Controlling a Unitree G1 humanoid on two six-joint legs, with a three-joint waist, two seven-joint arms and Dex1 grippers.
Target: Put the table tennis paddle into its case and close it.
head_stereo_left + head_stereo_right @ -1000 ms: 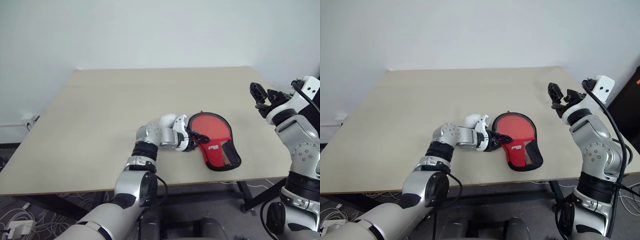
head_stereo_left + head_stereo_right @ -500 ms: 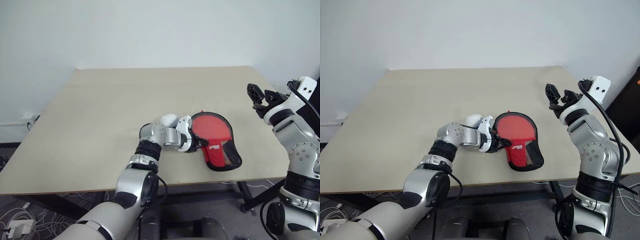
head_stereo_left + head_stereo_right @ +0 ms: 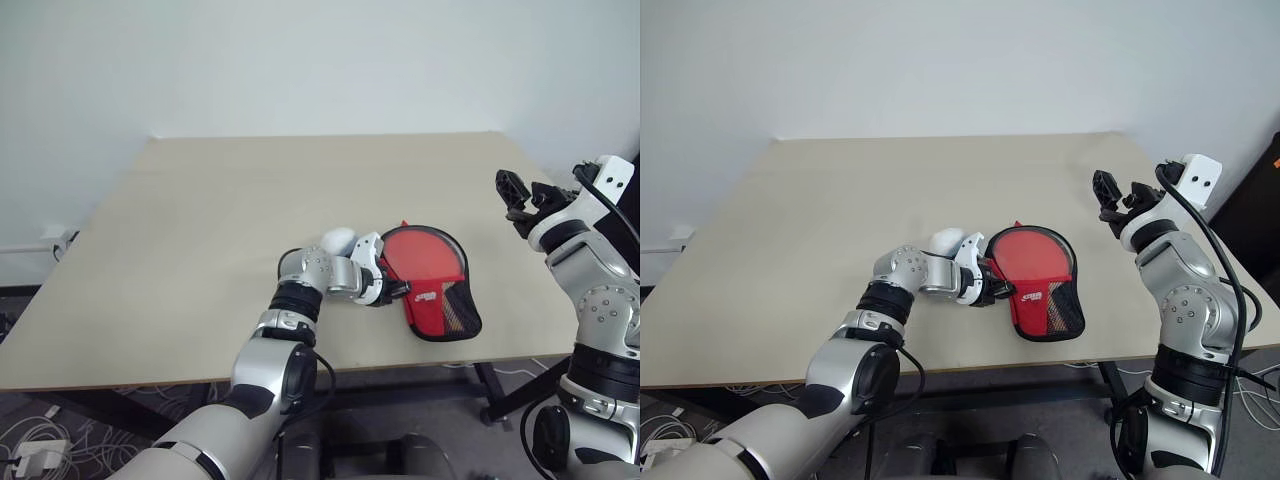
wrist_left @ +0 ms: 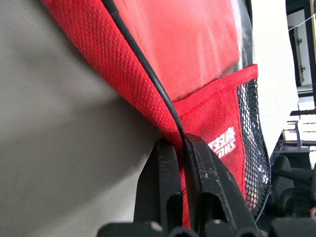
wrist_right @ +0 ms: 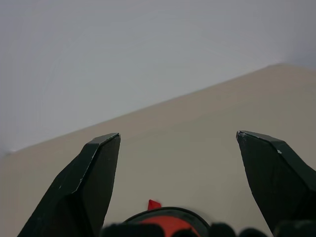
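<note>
Since a second ago the left fingers (image 4: 178, 148) went from spread to clamped on the black-trimmed edge of the case (image 3: 435, 280), which lies near the desk's (image 3: 220, 220) front edge. Farther off, the right fingers (image 3: 523, 195) hang spread wide above the desk, gripping nothing.

I am looking at what reads as a plain lab or office test room. Ahead of both grippers stretches a bare light-wood table (image 3: 300, 200) set against a blank white wall (image 3: 320, 60). Below and to the left of my left arm, loose cables (image 3: 30, 440) trail over grey carpet (image 3: 60, 400) beside a wall socket (image 3: 55, 240).
</note>
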